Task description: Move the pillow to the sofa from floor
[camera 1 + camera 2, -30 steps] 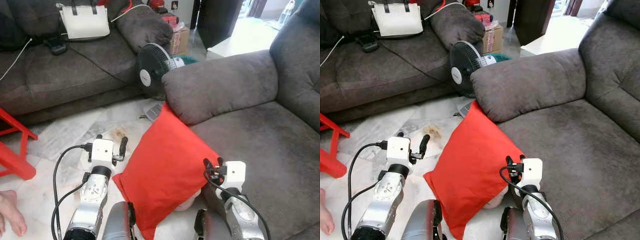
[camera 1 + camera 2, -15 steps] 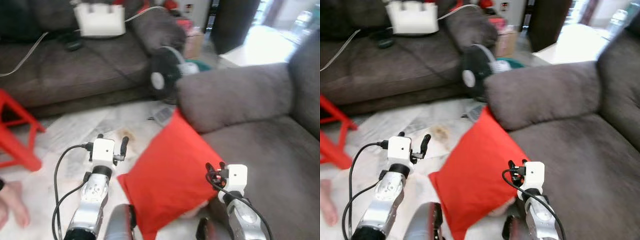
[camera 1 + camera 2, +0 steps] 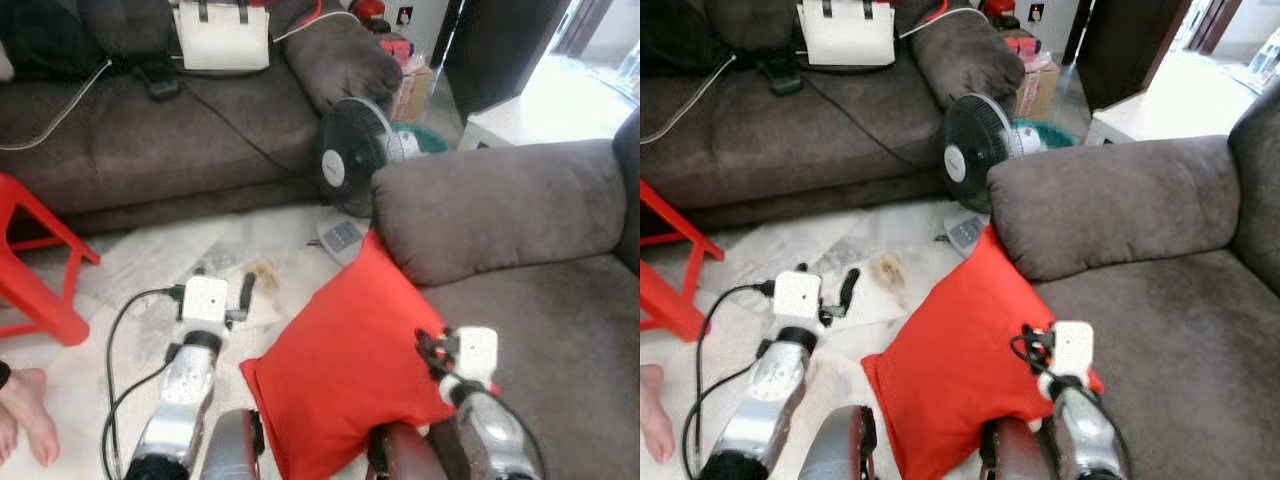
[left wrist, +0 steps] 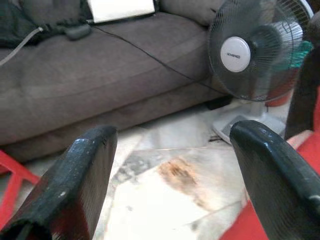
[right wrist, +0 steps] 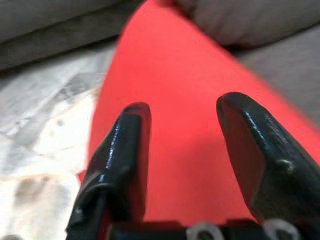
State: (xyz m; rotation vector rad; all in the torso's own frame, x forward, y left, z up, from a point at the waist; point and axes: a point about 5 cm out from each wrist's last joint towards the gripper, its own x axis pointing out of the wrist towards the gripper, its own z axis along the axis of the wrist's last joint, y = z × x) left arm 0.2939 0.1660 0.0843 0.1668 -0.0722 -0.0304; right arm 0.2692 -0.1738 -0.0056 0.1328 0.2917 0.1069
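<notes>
The red pillow (image 3: 345, 350) stands tilted on the floor, its top corner against the grey sofa's armrest (image 3: 490, 200) and its right side against the sofa's front. My right gripper (image 3: 428, 346) is at the pillow's right edge, by the sofa seat (image 3: 560, 310). In the right wrist view this gripper (image 5: 182, 120) is open, with the red fabric close behind its fingers (image 5: 125, 145). My left gripper (image 3: 222, 283) hovers open over the marble floor just left of the pillow, nothing between its fingers (image 4: 90, 160).
A black standing fan (image 3: 350, 165) is on the floor beyond the pillow, with a second grey sofa (image 3: 150, 130) behind it carrying a white bag (image 3: 220, 40) and cables. A red stool (image 3: 40, 260) and a person's bare foot (image 3: 20, 410) are at the left.
The camera has swung, so the whole scene has shifted right. Both arms hold nearly the same pose; the right gripper now sits slightly further onto the pillow's right edge.
</notes>
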